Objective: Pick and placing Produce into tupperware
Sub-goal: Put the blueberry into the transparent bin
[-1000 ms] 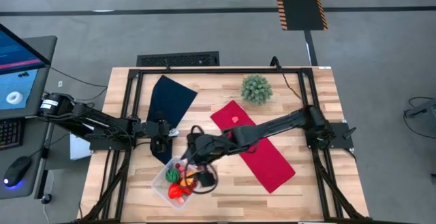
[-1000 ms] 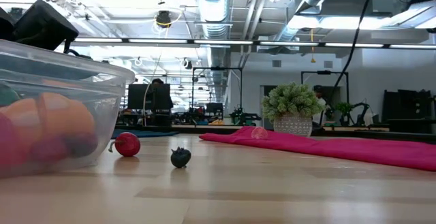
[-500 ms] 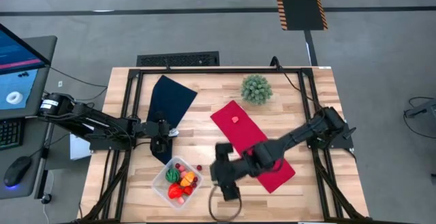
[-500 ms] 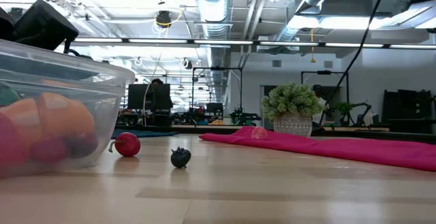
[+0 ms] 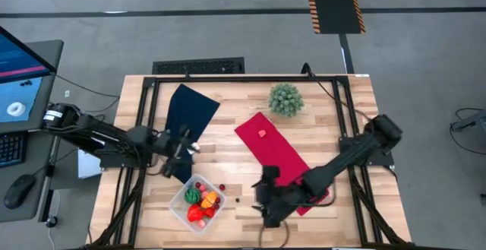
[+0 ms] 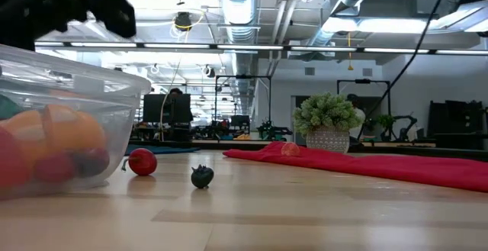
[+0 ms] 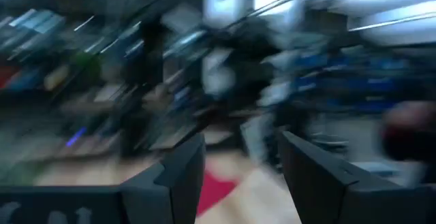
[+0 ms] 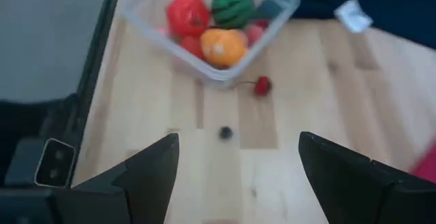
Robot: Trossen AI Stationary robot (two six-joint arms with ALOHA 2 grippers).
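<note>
The clear tupperware sits near the table's near-left edge and holds red, orange and green produce. A red cherry and a dark berry lie on the wood just right of it; the low view shows the cherry and berry too. A small red piece rests on the red cloth. My right gripper hangs open, right of the berry, near the near edge. My left gripper is open over the dark blue cloth.
A red cloth lies slantwise across the table's middle-right. A dark blue cloth lies at the far left. The spiky green plant ball stands near the far edge. Bare wood lies between the tupperware and the red cloth.
My right gripper has pulled away from above the tupperware, swinging toward the table's right and near edge, past the cherry and berry. My left arm has started moving; its wrist view is blurred and it has risen and tilted up. The produce and tupperware have stayed put.
</note>
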